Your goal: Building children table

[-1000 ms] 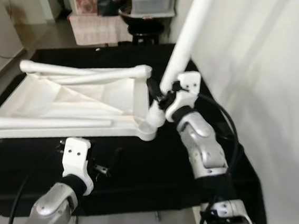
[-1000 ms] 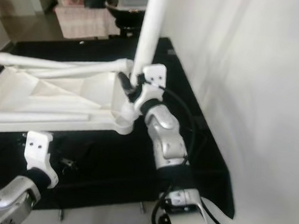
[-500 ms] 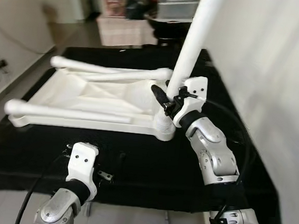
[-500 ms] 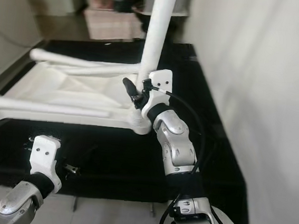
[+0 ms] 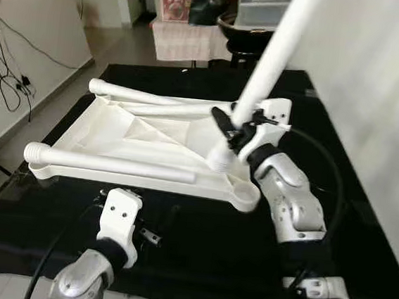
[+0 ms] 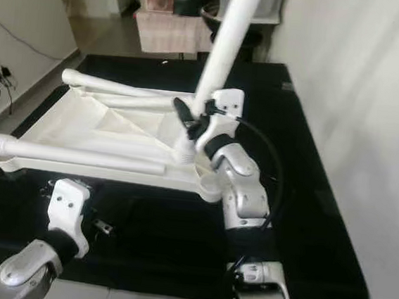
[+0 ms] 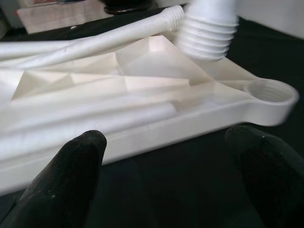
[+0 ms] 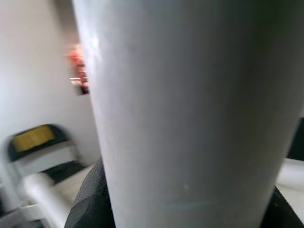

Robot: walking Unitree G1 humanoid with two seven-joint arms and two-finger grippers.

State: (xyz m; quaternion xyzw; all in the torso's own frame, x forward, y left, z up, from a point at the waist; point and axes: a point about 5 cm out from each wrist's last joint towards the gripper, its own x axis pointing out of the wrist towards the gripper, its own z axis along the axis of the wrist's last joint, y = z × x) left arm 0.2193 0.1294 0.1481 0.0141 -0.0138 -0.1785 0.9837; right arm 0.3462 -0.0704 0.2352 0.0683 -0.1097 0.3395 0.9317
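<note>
A white children's tabletop point(image 5: 134, 132) lies upside down on a black mat point(image 5: 196, 255). My right gripper point(image 5: 233, 128) is shut on a long white table leg point(image 5: 276, 54), held upright and tilted. The leg's threaded end point(image 5: 218, 158) hangs over the tabletop, just beside the empty corner socket point(image 5: 248, 194). In the left wrist view the threaded end point(image 7: 209, 28) and the socket point(image 7: 268, 92) stand apart. My left gripper point(image 7: 171, 156) is open and empty, low over the mat before the tabletop's near edge. Loose legs point(image 5: 113, 164) lie on the tabletop.
A white wall point(image 5: 376, 82) runs along the right side of the mat. At the back stand a black stool point(image 5: 241, 44) and storage boxes point(image 5: 266, 11). Cables point(image 5: 8, 81) hang by the left wall. Bare mat stretches right of my right arm.
The camera has swung, shifting the whole scene. The leg's threaded end has come away from the corner socket and now hangs inward of it. My left gripper stays low and open.
</note>
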